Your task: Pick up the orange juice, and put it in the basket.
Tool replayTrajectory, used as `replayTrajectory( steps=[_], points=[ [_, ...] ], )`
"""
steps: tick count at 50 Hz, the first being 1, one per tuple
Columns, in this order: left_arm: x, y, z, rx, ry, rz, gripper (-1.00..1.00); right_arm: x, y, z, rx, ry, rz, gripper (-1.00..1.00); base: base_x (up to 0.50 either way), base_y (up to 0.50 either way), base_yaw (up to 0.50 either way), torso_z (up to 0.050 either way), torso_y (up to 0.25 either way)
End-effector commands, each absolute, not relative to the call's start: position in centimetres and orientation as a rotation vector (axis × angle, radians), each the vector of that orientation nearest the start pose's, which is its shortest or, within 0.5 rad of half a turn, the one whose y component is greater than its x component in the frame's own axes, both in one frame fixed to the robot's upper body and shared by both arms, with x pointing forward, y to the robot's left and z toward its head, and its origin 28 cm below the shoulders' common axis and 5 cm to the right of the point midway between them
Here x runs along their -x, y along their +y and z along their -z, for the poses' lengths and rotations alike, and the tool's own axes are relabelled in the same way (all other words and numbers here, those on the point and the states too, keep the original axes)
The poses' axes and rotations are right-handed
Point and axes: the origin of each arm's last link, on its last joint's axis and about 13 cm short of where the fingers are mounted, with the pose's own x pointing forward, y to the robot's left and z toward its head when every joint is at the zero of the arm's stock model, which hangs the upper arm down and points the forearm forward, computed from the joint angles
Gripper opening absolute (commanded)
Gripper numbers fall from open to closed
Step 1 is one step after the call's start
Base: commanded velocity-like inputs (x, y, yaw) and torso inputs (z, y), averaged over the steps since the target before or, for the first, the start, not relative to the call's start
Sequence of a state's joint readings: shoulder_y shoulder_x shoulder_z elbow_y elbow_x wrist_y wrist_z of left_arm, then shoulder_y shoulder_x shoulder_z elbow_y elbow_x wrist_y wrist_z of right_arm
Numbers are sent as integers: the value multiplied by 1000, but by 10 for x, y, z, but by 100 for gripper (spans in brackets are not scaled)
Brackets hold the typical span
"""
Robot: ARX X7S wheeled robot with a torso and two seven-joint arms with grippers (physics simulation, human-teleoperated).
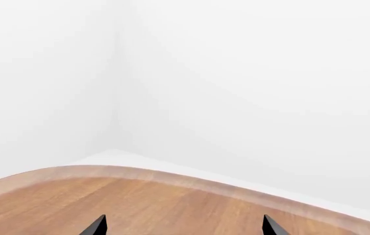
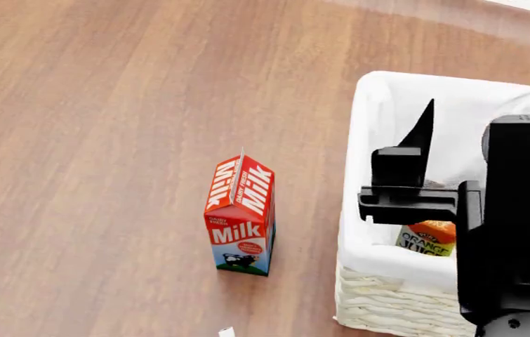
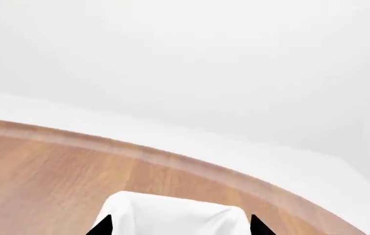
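1. In the head view we see the orange juice carton (image 2: 427, 238) standing inside the basket (image 2: 382, 284), near its 6 o'clock wall, with only the orange top and part of its lettering showing below the black arm.
2. The basket, cream wicker with a white cloth liner (image 2: 377, 105) folded over its rim, sits on the wooden desk (image 2: 105, 105) at roughly 3 o'clock in that view.
3. Our right claw (image 2: 489, 130) hangs above the basket; one black finger (image 2: 421, 130) points toward 12 o'clock, and the jaws stand spread apart with nothing between them.
4. The right wrist view confirms this: the two dark fingertips (image 3: 102, 226) sit far apart, framing the liner's far edge and the desk's rounded rim beyond.
5. A red milk carton (image 2: 240, 216) stands upright on the desk at about 9 o'clock from the basket, well apart from it.
6. In the left wrist view, our left claw (image 1: 183, 226) shows two black tips spread wide over bare desk, empty.
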State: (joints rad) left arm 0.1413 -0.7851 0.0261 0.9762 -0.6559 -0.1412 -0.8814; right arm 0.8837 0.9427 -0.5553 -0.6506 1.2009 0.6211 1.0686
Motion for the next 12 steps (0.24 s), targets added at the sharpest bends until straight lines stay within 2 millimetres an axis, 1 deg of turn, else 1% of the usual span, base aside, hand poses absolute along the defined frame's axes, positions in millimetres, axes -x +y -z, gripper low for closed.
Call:
replayTrajectory(
  steps=[1, 4, 5, 9, 12],
  points=[
    [-140, 249, -187, 87, -453, -204, 100, -203, -129, -239, 254, -347, 172, 100, 0, 0, 0, 0, 0],
    [-140, 249, -187, 85, -452, -204, 100, -200, -127, -229, 293, -312, 179, 100, 0, 0, 0, 0, 0],
    [-139, 249, -187, 87, -453, -203, 100, -198, -124, -224, 267, -337, 170, 100, 0, 0, 0, 0, 0],
    [-139, 249, -187, 88, -454, -205, 100, -196, -122, -210, 263, -332, 164, 100, 0, 0, 0, 0, 0],
    [-139, 249, -188, 87, -455, -204, 100, -192, -122, -207, 246, -344, 163, 100, 0, 0, 0, 0, 0]
  ],
)
